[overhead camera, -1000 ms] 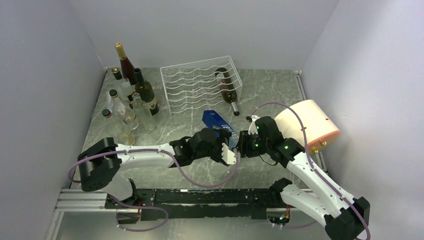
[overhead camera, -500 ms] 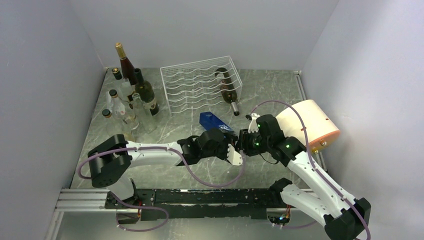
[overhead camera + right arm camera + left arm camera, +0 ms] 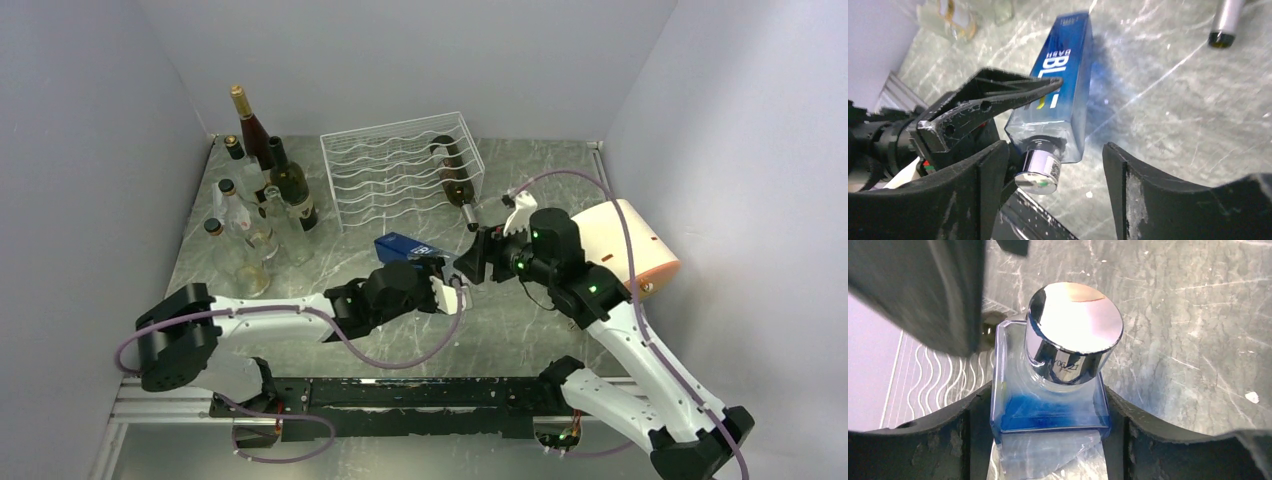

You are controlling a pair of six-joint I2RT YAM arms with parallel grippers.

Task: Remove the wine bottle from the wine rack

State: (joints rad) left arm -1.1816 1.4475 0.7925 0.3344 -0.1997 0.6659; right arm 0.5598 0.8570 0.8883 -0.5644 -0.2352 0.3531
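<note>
1. My left gripper is clamped on the blue bottle. Both fingers press its shoulders just below the chrome cap.
2. The blue bottle's long axis runs away from those fingers toward the far left, roughly level over the table. It is clear of the wine rack.
3. My right gripper has its fingers spread wide and holds nothing. The cap sits in the gap before them, touching neither one.
4. One dark wine bottle lies in the rack, in the right-hand column at the far side of the table.
5. Its long axis runs far to near. The neck pokes out of the rack's front toward my arms, and its capped tip shows at the upper right of the right wrist view.
6. That neck lies beyond the right fingers and a little to their right. The left fingers are further from it, and full.
7. I judge the right arm the nearer one for it, and I would approach along the neck's line.
8. Standing bottles crowd the far left, the nearest one close beside the rack.
</note>
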